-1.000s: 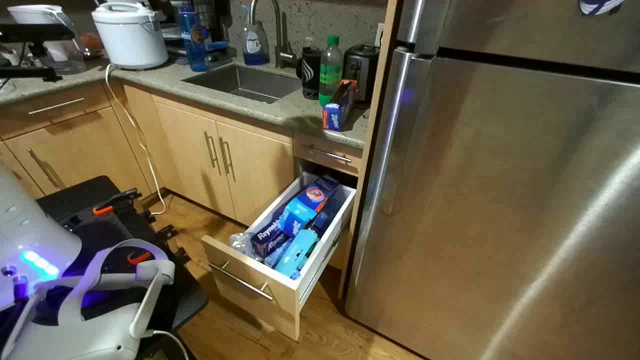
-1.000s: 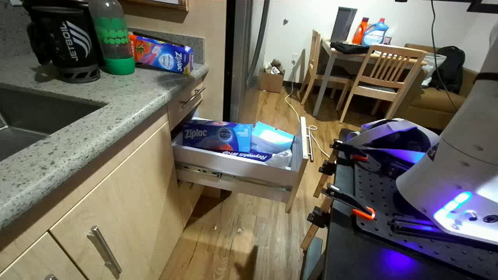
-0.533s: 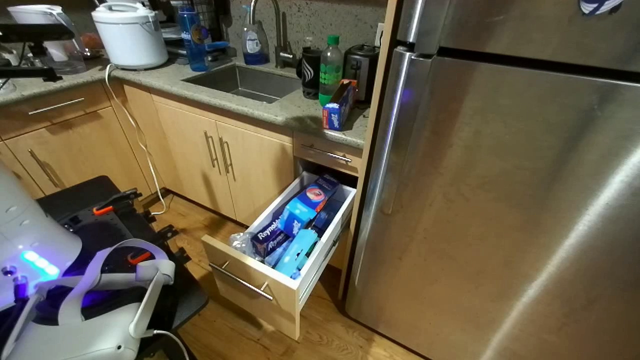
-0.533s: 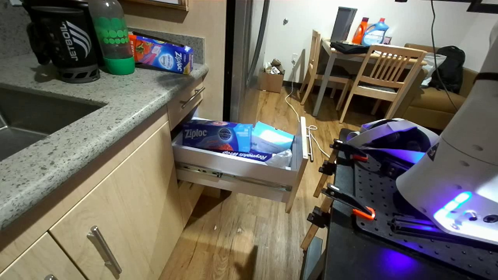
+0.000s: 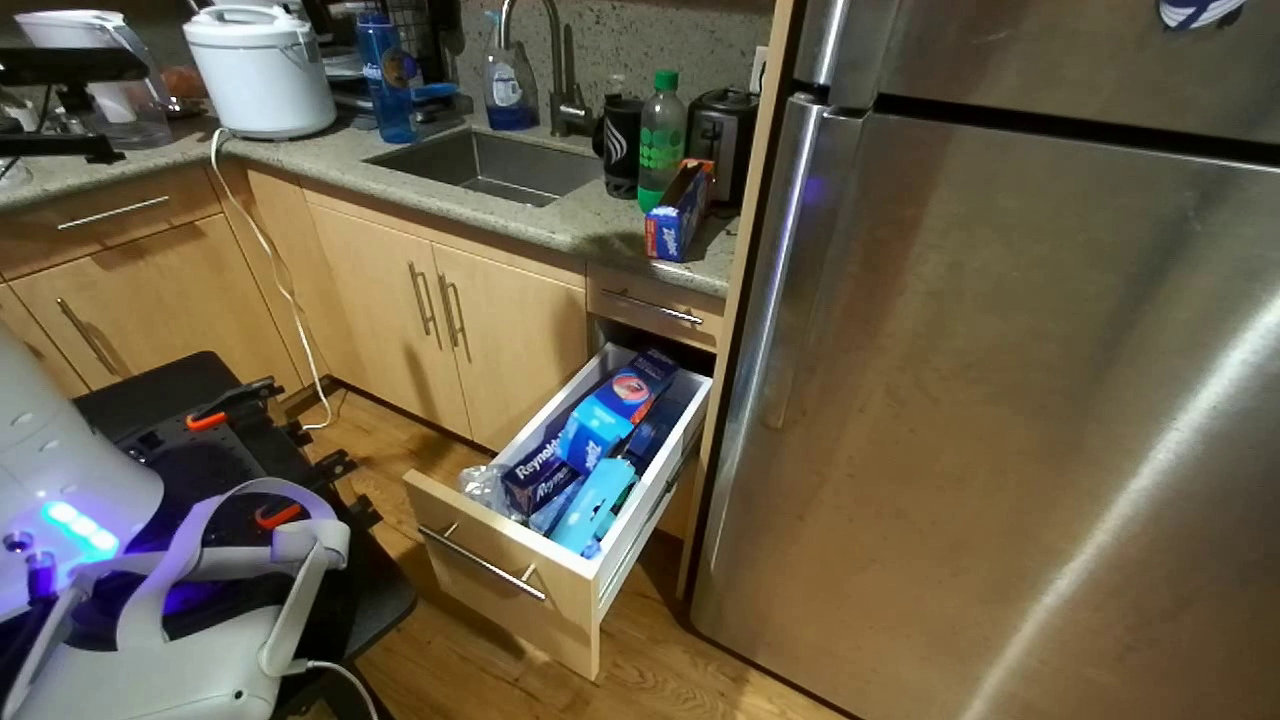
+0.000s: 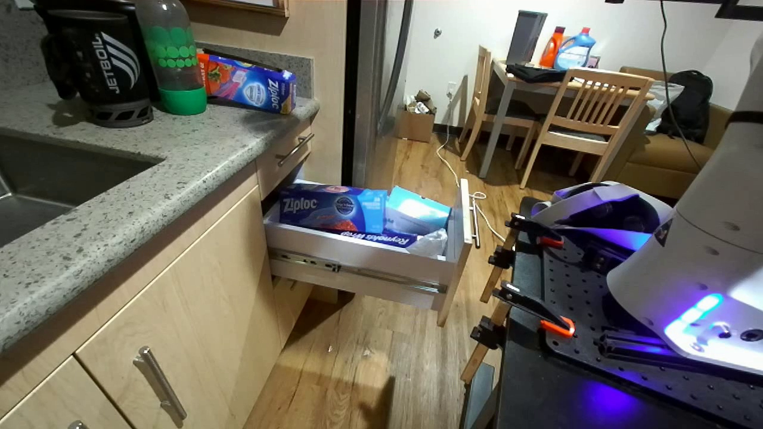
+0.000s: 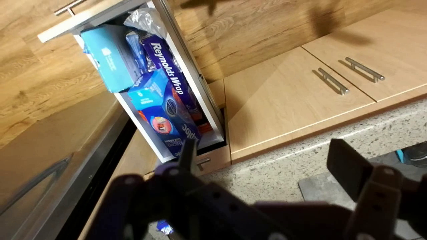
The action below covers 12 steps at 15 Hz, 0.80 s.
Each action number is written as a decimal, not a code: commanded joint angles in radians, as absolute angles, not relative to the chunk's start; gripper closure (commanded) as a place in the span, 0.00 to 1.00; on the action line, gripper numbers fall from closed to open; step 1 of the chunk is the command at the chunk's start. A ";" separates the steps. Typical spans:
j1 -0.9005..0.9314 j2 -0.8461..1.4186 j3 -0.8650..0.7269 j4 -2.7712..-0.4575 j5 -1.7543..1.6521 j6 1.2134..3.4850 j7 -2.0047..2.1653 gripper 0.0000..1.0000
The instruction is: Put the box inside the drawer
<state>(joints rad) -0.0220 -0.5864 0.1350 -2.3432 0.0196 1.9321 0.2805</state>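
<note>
Long blue-and-orange Ziploc cardboard box [image 6: 247, 83]: printed with white lettering, lying on the grey speckled stone surface [image 6: 197, 143] near the clear plastic bottle with green base [image 6: 173, 59].
Narrow light-wood-fronted drawer with pale sides [image 5: 500, 600]: pulled out below, holding a blue Ziploc carton [image 7: 168, 115], a dark-blue Reynolds Wrap carton [image 7: 163, 65], a light-blue carton [image 7: 108, 58] and crumpled clear plastic [image 7: 146, 20].
My black two-fingered tool [image 7: 265, 153]: fingers spread apart.

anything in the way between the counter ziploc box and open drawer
Only the counter edge and bar handle under it lie between the Ziploc box and the open drawer, crowded by another Ziploc box and more.
</note>
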 commanded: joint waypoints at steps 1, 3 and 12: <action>-0.053 -0.518 0.114 -2.324 0.010 1.990 0.330 0.00; -0.075 -0.468 0.104 -2.306 0.009 2.028 0.366 0.00; -0.156 -0.239 0.120 -2.222 -0.246 2.277 0.660 0.00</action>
<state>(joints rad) -0.1195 -0.3051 0.1031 -2.2656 -0.1353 2.1981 0.5499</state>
